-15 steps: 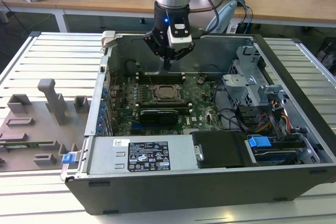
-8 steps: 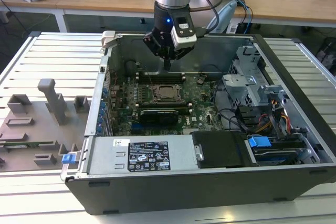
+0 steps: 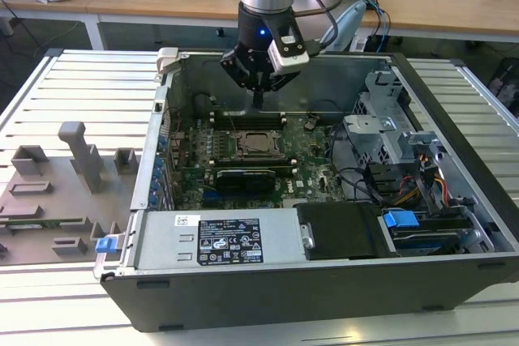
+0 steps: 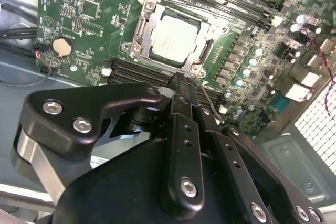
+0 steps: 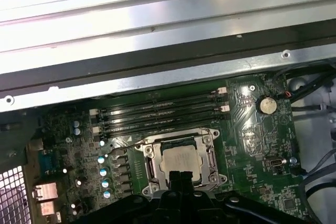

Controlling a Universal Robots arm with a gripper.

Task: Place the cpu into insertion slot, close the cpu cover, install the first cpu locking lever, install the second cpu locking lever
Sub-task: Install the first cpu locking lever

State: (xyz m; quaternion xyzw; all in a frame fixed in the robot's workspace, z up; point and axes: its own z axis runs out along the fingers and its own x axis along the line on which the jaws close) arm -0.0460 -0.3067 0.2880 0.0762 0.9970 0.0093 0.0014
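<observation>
One cpu [image 4: 175, 38] in the insertion slot [image 4: 140, 38], just beyond empty, closed jaws.

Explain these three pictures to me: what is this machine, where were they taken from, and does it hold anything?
It is one robot arm ending in a gripper, a mechanical claw. The exterior view comes from a camera standing off the arm; both wrist views come from cameras riding on it. An open computer case lies on a slatted table. The gripper hangs shut and empty above the green motherboard, close to the cpu, the silver square sitting in its insertion slot.
</observation>
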